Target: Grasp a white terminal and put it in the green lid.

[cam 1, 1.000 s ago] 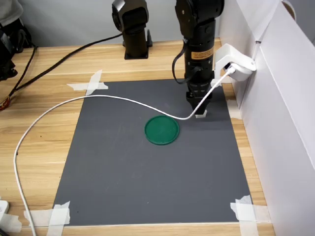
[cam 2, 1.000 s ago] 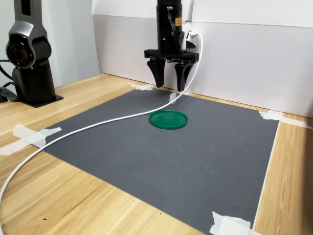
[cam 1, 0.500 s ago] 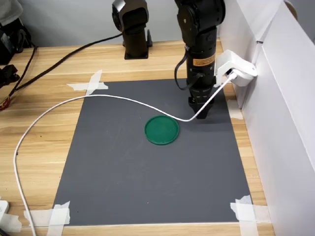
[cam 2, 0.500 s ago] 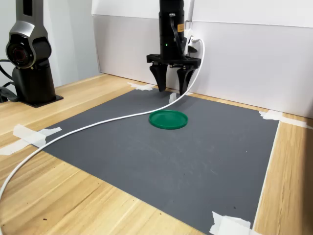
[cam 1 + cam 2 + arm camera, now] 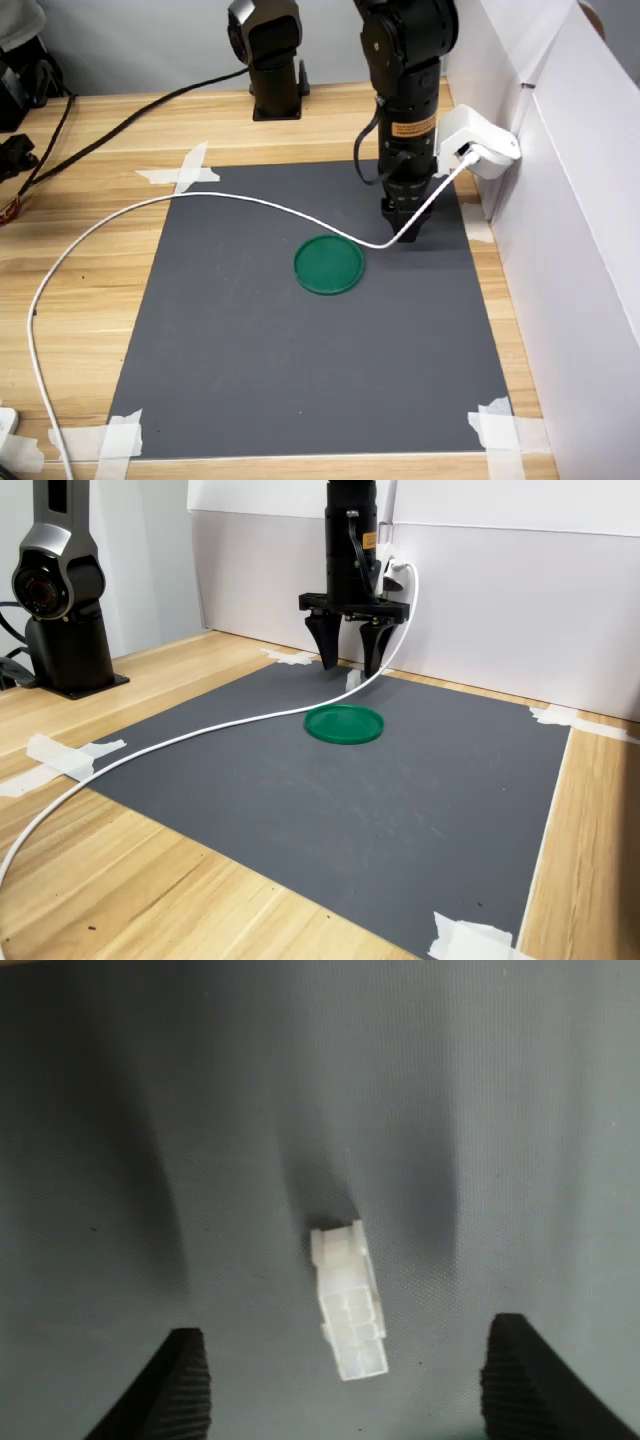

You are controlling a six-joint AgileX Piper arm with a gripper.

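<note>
- One claw (image 5: pixel 349 658), spread wide and holding nothing, hangs over the dark mat (image 5: pixel 300 360) beside the green lid (image 5: pixel 329 265), toward the white wall (image 5: pixel 500 590).
- White terminal (image 5: pixel 348 1310): lies flat on the mat between the two ribbed fingertips (image 5: pixel 185 1385), touching neither; this centring judged preparatory to closing on it.
- In the first exterior view the arm hides the terminal; in the second exterior view it shows just behind the lid (image 5: pixel 344 723).
- Lid sits empty near the terminal, so the carry should be brief.
- White cable (image 5: pixel 200 205) drapes from the wrist camera housing (image 5: pixel 478 148) across the mat and worktop (image 5: pixel 80 250), passing behind the lid; snag risk judged slight.
</note>
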